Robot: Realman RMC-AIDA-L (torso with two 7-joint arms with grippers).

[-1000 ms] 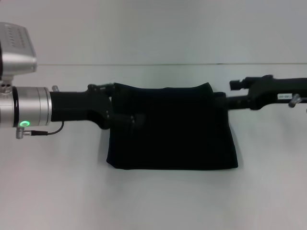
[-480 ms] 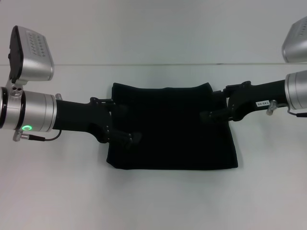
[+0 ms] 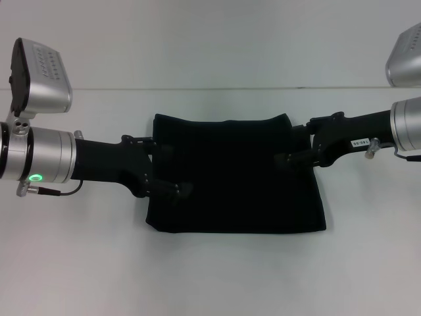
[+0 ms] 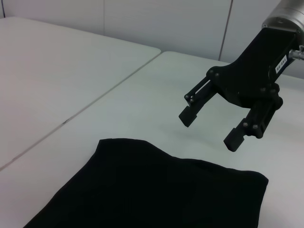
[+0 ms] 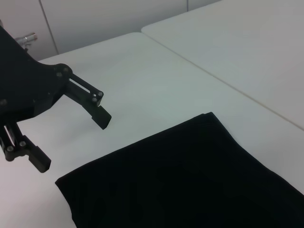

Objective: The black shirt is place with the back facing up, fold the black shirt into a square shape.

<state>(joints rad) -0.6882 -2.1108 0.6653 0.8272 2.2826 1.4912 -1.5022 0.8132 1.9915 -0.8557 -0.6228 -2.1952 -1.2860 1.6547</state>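
The black shirt (image 3: 237, 178) lies folded into a flat, roughly square block in the middle of the white table (image 3: 210, 276), with no lettering showing. My left gripper (image 3: 176, 170) is open and empty over the shirt's left edge. My right gripper (image 3: 291, 143) is open and empty over its right edge. The left wrist view shows the shirt (image 4: 156, 190) with the right gripper (image 4: 209, 128) open above its far edge. The right wrist view shows the shirt (image 5: 190, 175) and the left gripper (image 5: 71, 142) open beside its edge.
A seam between table tops (image 3: 197, 89) runs across behind the shirt. It also shows in the left wrist view (image 4: 95, 102) and in the right wrist view (image 5: 213, 78). White table surface surrounds the shirt on all sides.
Over the last second both arms came down slightly, the left gripper stayed over the shirt's left edge and the right gripper came in over the right edge. The shirt has not moved.
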